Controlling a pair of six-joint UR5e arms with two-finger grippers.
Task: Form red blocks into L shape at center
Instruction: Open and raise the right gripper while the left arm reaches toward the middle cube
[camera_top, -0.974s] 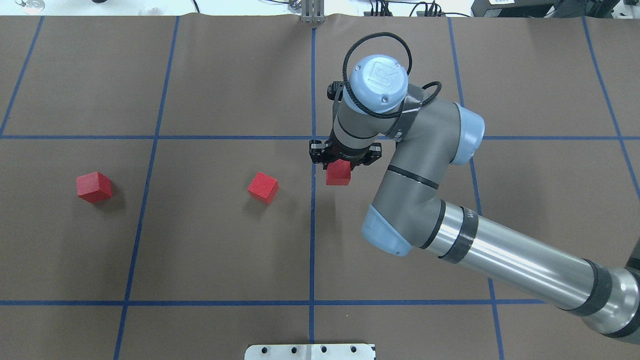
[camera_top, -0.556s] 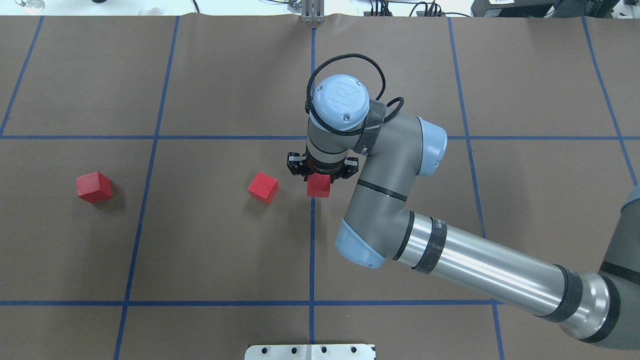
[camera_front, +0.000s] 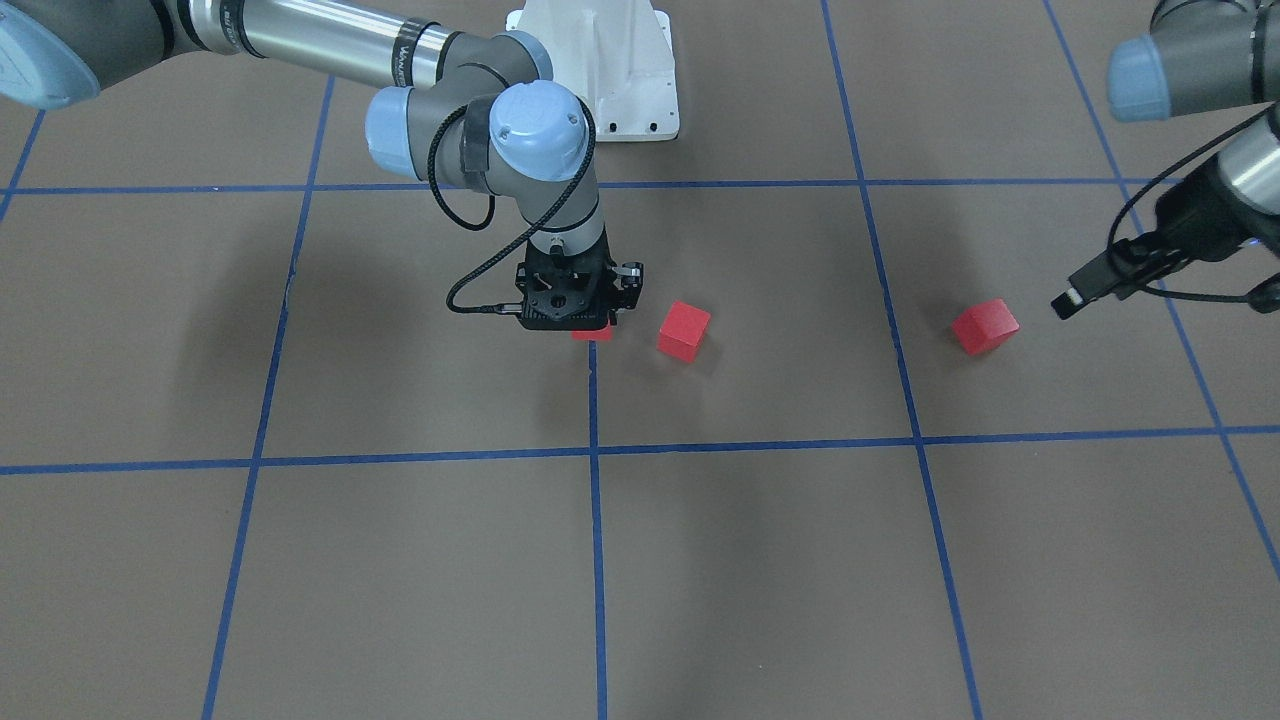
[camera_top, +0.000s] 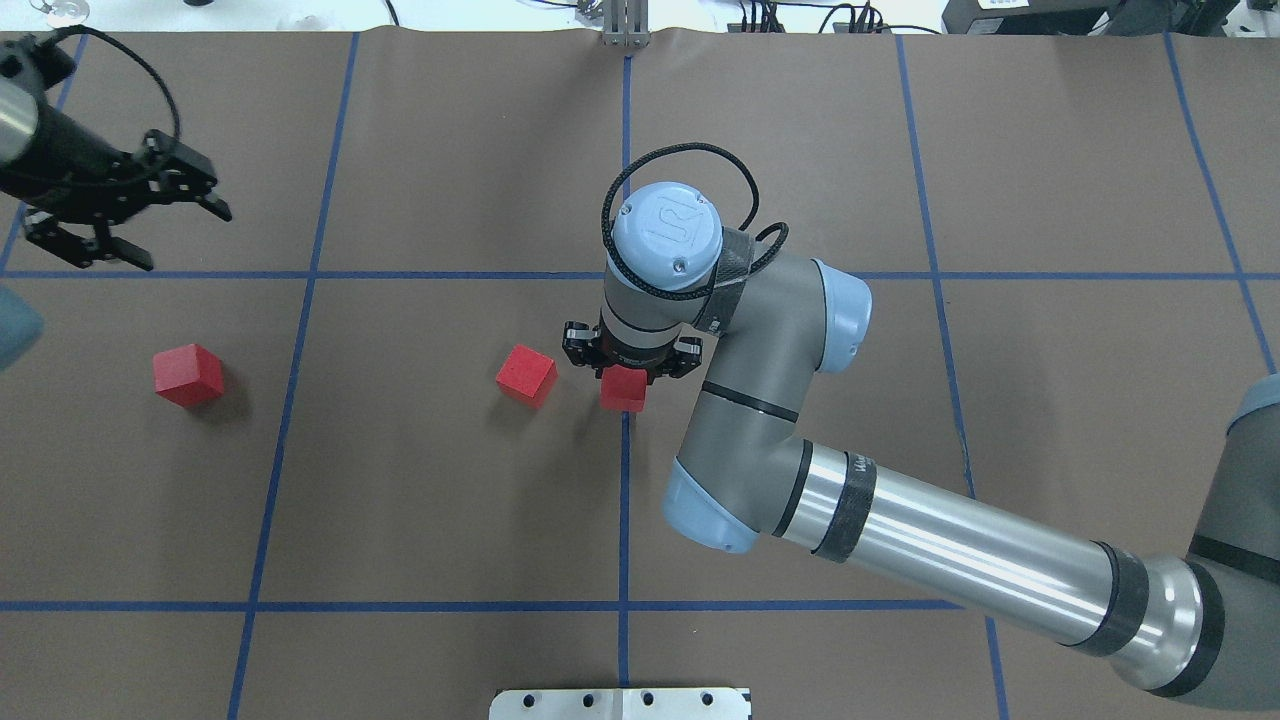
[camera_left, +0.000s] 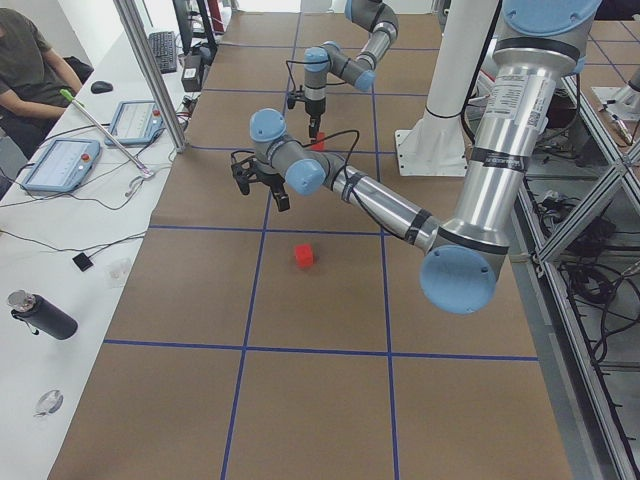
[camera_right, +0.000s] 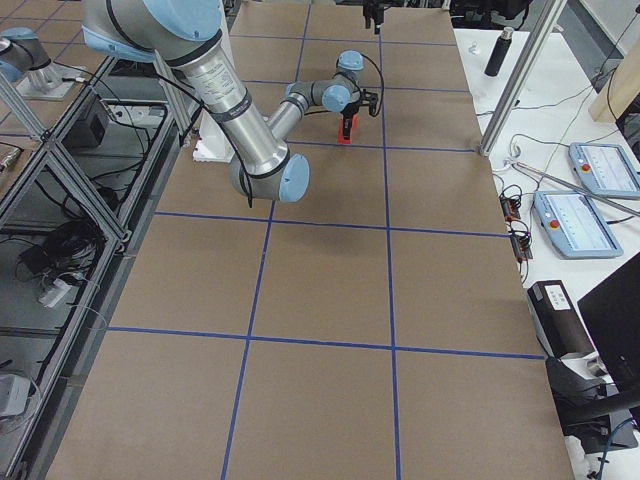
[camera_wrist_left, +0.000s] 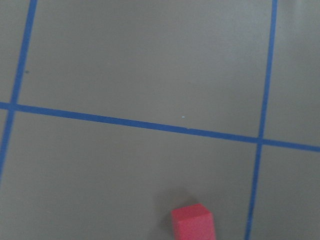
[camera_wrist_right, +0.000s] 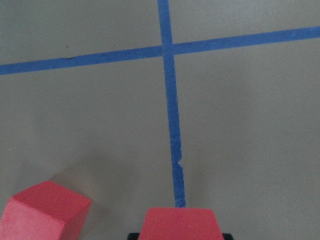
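Observation:
My right gripper (camera_top: 624, 378) is shut on a red block (camera_top: 623, 392) and holds it low over the central blue line (camera_top: 624, 480). In the right wrist view the held block (camera_wrist_right: 181, 223) sits at the bottom edge on that line. A second red block (camera_top: 526, 374) lies just left of it, apart; it also shows in the right wrist view (camera_wrist_right: 45, 210). A third red block (camera_top: 188, 374) lies far left. My left gripper (camera_top: 180, 238) is open and empty, above the table beyond the third block, which shows in the left wrist view (camera_wrist_left: 193, 221).
The brown paper surface (camera_top: 450, 500) carries a grid of blue tape. A white mounting plate (camera_top: 620, 703) sits at the near edge. Cables and equipment lie beyond the far edge. A water bottle (camera_left: 40, 315) and tablets are on the operators' side table.
My right gripper has carried the red block left and a little nearer, onto the central blue line beside the second block. My left gripper has come into view at the far left.

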